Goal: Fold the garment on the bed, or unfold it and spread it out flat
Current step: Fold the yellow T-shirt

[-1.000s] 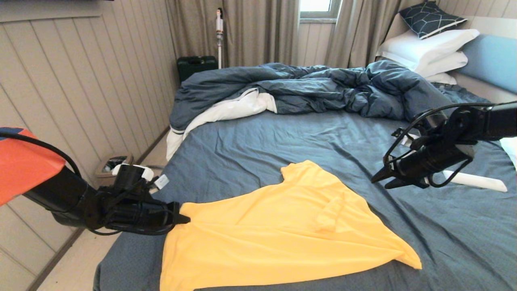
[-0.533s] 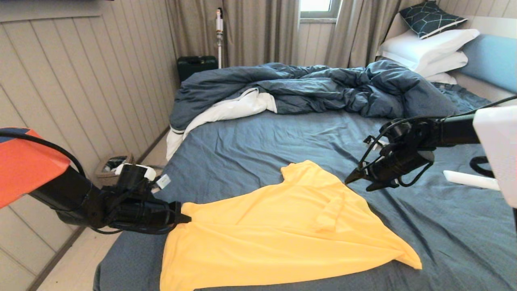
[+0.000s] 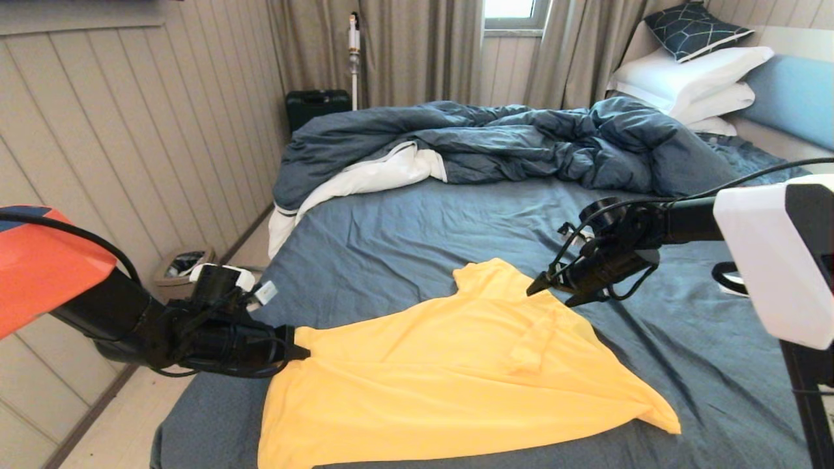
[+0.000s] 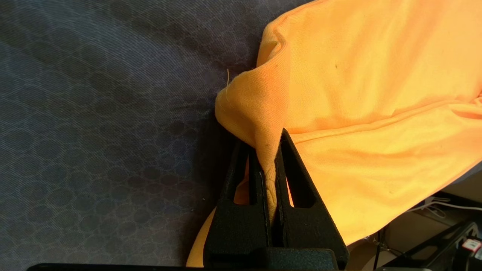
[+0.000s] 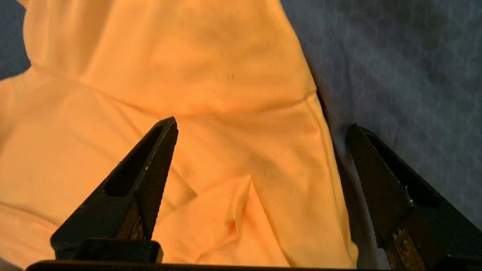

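The yellow T-shirt [image 3: 449,371] lies mostly flat, with a few creases, on the dark blue-grey sheet of the bed [image 3: 417,234], near its front edge. My left gripper [image 3: 301,352] is shut on the shirt's left corner; in the left wrist view a fold of yellow fabric [image 4: 260,113] is pinched between the fingers of the left gripper [image 4: 269,145]. My right gripper [image 3: 547,292] is open, hovering just over the shirt's far right edge. In the right wrist view the right gripper [image 5: 261,126] straddles that hem of the T-shirt [image 5: 226,150], one finger over fabric, the other over the sheet.
A rumpled blue duvet [image 3: 495,143] with white underside covers the far half of the bed. White pillows [image 3: 690,78] and a light blue headboard [image 3: 795,94] are at the far right. A panelled wall [image 3: 130,130] and floor strip run along the left.
My right arm has swung left and forward from over the bare sheet to the shirt's far right edge, fingers still open. The left gripper has kept its hold on the corner.
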Tool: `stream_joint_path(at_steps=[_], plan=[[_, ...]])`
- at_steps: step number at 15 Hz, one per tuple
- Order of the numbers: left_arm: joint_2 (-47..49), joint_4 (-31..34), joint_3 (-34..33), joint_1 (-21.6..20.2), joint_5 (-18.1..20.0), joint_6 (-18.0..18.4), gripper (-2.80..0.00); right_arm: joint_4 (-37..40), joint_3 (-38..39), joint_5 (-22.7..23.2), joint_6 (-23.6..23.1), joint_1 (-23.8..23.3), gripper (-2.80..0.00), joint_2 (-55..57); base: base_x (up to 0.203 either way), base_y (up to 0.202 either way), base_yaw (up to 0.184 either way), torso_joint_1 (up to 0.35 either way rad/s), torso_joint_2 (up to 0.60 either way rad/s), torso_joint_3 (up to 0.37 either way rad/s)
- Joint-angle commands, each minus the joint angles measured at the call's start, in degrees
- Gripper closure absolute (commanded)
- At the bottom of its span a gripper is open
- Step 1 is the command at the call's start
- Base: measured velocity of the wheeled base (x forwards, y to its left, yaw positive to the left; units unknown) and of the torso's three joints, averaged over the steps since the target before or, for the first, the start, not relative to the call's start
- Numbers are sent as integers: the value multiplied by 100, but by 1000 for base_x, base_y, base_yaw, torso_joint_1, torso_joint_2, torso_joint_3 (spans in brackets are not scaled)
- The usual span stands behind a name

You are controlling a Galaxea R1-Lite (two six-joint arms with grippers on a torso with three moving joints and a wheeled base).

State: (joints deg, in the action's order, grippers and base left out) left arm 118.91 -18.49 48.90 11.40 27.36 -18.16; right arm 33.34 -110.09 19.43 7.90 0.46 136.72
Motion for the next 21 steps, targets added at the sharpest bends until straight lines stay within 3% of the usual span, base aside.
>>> stream_joint_path(at_steps=[1,9,10,21], plan=[[10,-14,-12,12,15,-12,0,-46,-3,17,19,67,-280,83,0,0,0,0,0,0],[10,-14,-21,64,15,-21,0,-310,-3,17,133,254,-280,136,0,0,0,0,0,0],[10,-14,-29,64,15,-21,0,-310,-3,17,133,270,0,136,0,0,0,0,0,0],[-111,-165,-61,96,10,-30,0,-319,5,17,142,201,0,66,0,0,0,0,0,0]])
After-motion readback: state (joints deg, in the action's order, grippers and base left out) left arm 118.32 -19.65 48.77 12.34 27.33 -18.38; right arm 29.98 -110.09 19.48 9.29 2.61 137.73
